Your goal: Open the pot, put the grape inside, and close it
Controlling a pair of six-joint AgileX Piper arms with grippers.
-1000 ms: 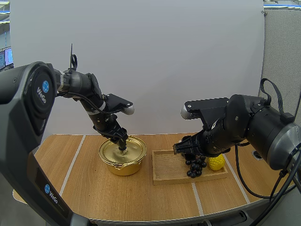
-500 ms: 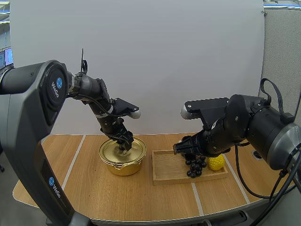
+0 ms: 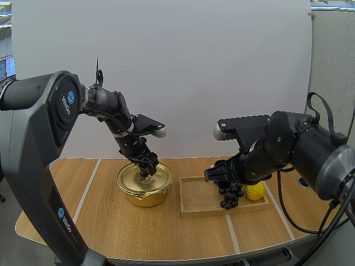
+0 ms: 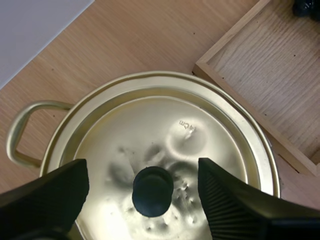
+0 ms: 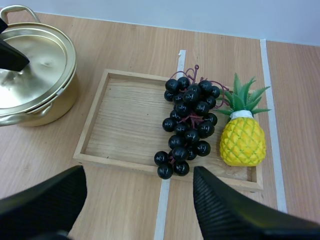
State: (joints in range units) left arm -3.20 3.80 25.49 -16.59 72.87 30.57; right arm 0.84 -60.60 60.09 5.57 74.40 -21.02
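A gold pot (image 3: 145, 187) with its lid (image 4: 155, 150) on stands left of centre on the table. My left gripper (image 3: 147, 169) hovers open just over the lid, one finger on each side of the black knob (image 4: 152, 184) without touching it. A bunch of dark grapes (image 5: 189, 123) lies on the right part of the wooden tray (image 5: 127, 122). My right gripper (image 3: 217, 176) hangs open above the tray and the grapes (image 3: 230, 197), holding nothing.
A yellow toy pineapple (image 5: 243, 135) lies in the tray right beside the grapes. The tray (image 3: 199, 199) sits close to the pot's right side. Bare table lies in front of both.
My left gripper has shifted slightly right and settled lower over the lid's knob. The right arm, grapes and tray are unchanged.
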